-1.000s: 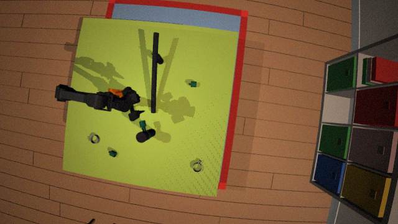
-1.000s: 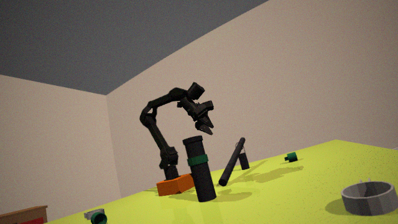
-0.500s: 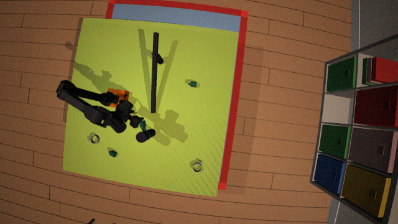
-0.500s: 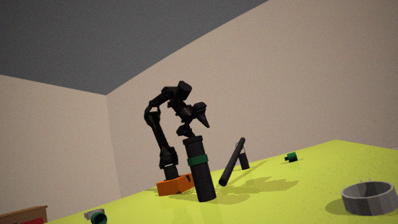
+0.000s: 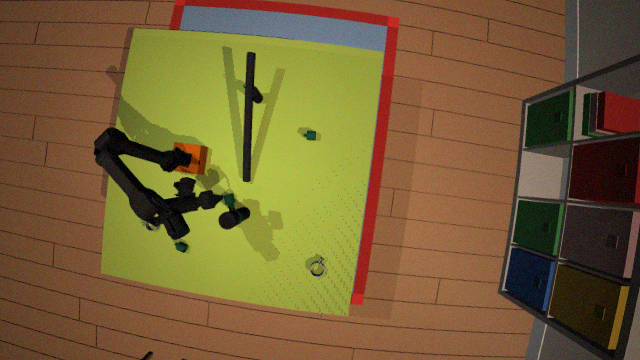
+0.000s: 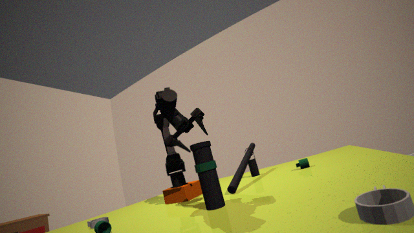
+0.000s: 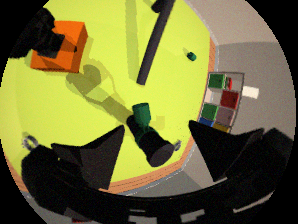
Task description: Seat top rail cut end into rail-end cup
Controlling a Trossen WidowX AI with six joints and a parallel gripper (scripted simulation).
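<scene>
Fingers of the tapered black hand (image 6: 198,143) (image 7: 156,125) spread above a smooth cylindrical post (image 5: 234,218) (image 6: 208,181) (image 7: 156,150).

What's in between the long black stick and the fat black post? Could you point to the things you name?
The green cup (image 5: 229,199) (image 7: 142,113), sticking out from the post (image 5: 230,220) (image 6: 210,188) (image 7: 160,152) toward the stick (image 5: 248,120) (image 6: 240,169) (image 7: 156,45), then a gap over the mat (image 5: 300,200) (image 6: 323,188) (image 7: 175,90). The wrist view shows it.

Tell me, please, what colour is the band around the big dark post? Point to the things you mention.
Green (image 6: 206,166) (image 7: 144,135); it shows best in the exterior view.
</scene>
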